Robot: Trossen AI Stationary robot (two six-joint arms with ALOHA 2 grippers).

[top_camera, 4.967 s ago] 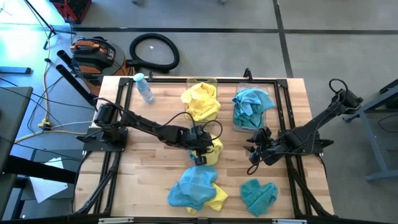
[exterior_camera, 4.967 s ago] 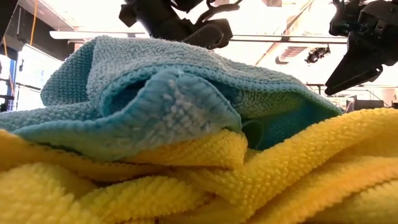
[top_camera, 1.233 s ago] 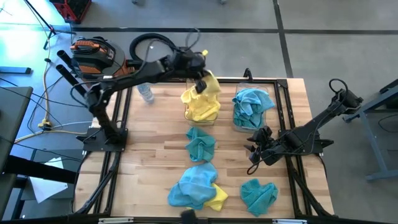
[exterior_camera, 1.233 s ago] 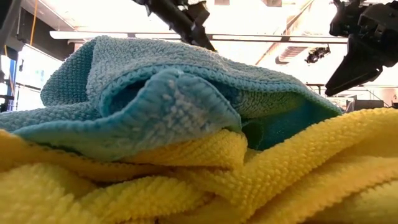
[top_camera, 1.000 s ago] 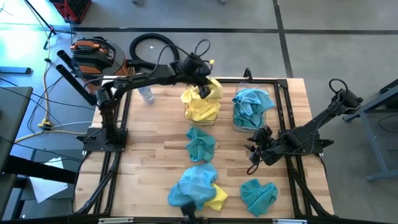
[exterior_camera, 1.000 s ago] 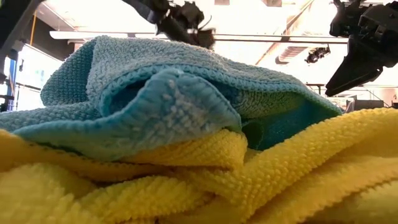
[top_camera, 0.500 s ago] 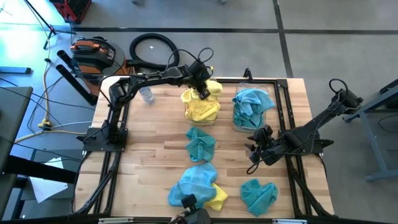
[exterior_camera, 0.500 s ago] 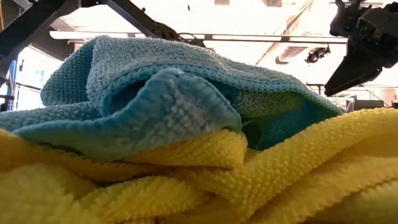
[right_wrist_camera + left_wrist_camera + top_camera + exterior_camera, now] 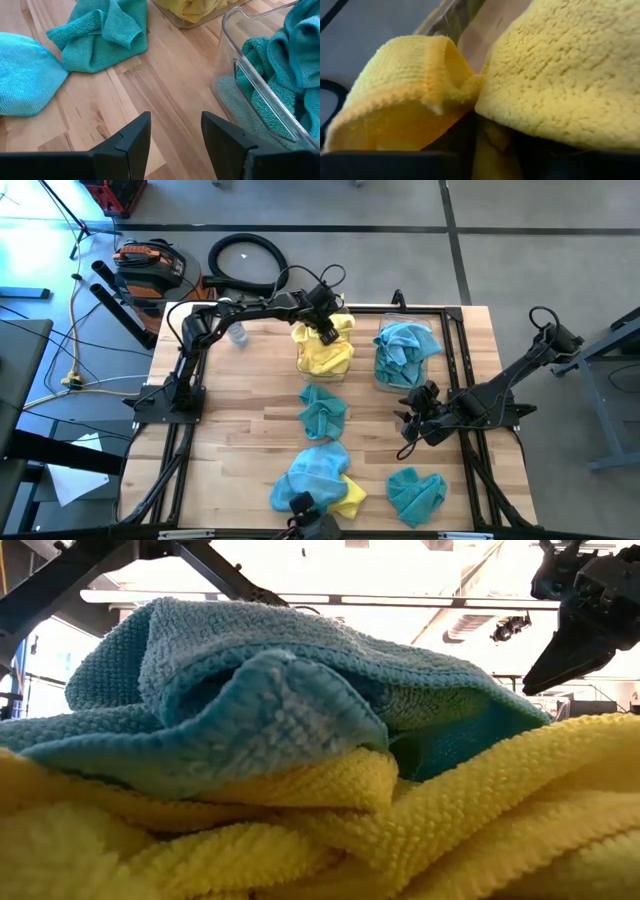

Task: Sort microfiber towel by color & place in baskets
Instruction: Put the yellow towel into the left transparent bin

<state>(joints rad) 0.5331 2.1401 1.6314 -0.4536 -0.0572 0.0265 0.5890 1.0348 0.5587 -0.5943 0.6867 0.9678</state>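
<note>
Two clear baskets stand at the table's far side: one (image 9: 322,310) heaped with yellow towels (image 9: 322,352), the other (image 9: 437,345) holding teal towels (image 9: 403,350). My left gripper (image 9: 326,331) is down on the yellow heap, open, with yellow cloth (image 9: 560,70) filling its wrist view. A teal towel (image 9: 322,410) lies mid-table. A teal-and-yellow pile (image 9: 315,485) and another teal towel (image 9: 415,492) lie near the front edge. My right gripper (image 9: 407,428) hangs open above the wood beside the teal basket (image 9: 250,85). My left gripper comes slanting down from the table's left onto the top of the yellow heap in the basket. A fold of yellow towel (image 9: 490,142) lies between its parted fingers. Whether the fingers still press on it I cannot tell.
A small clear bottle (image 9: 233,330) with a blue cap lies at the far left of the table. In the low view the front pile, teal towel (image 9: 270,690) over yellow towel (image 9: 400,830), fills the picture. The mid-table towel touches the front pile.
My left gripper has come down toward the yellow basket, tipping more steeply, with a yellow towel that hung from it above the basket. That towel now rests on the yellow heap in the basket.
</note>
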